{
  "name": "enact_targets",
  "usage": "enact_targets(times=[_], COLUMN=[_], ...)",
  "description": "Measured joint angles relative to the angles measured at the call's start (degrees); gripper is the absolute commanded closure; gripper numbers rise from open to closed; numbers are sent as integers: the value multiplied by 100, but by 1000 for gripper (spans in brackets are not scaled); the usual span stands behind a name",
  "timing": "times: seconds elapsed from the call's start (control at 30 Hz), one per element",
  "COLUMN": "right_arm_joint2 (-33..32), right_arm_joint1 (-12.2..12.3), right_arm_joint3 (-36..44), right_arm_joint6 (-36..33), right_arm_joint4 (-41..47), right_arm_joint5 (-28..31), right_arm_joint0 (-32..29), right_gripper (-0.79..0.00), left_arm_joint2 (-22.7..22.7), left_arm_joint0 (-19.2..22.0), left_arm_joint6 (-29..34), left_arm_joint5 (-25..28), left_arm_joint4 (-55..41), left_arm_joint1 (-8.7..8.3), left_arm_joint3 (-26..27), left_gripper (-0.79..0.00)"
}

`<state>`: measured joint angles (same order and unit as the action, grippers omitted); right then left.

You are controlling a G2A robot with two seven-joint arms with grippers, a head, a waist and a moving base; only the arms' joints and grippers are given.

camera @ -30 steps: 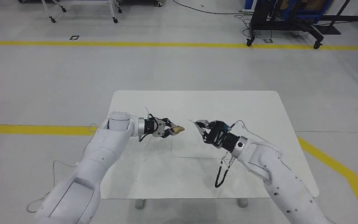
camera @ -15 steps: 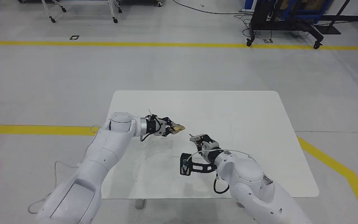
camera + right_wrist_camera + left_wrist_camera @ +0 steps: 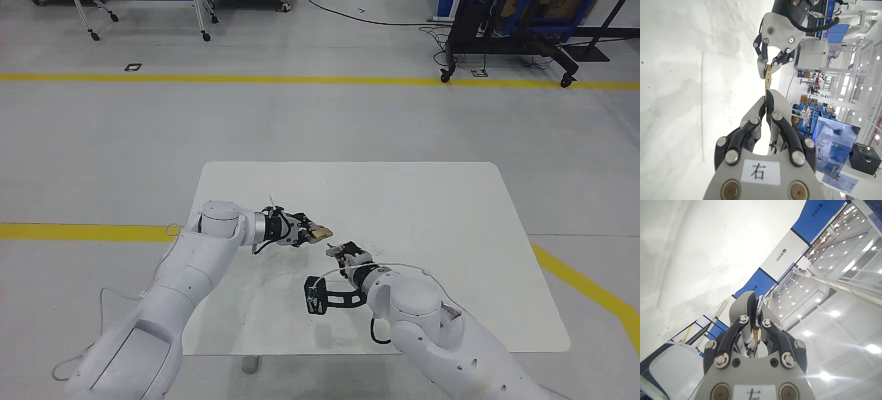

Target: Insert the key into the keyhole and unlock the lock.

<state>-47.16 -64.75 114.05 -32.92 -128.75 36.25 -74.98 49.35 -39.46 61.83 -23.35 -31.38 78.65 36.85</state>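
Swinging in from frame right, the right gripper — clamped on the key — neared the lock clenched in the left gripper at mid-frame, so insertion looked imminent.

Bright ceiling lights glare in the 2 edge-bent wrist views; the white table is evenly lit.

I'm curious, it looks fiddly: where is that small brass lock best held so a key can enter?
Probably as the left tool holds it: pinch the two broad flat faces of the lock, coming in from a side edge. The body is thin and flat, and the narrow face with the keyhole is left bare, turned toward the right tool.
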Motion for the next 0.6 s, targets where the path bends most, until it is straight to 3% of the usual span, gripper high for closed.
enact_targets(times=[0.6], right_arm_joint2=[141], right_arm_joint1=[-289], right_arm_joint3=[-659], right_arm_joint6=[-321], right_arm_joint4=[410], right_arm_joint5=[-71], right_arm_joint0=[474], right_gripper=[0], left_arm_joint2=[-4], left_arm_joint0=[-6], left_arm_joint6=[24], left_arm_joint5=[30], left_arm_joint4=[50], left_arm_joint1=[25], left_arm_joint3=[-10], left_gripper=[0])
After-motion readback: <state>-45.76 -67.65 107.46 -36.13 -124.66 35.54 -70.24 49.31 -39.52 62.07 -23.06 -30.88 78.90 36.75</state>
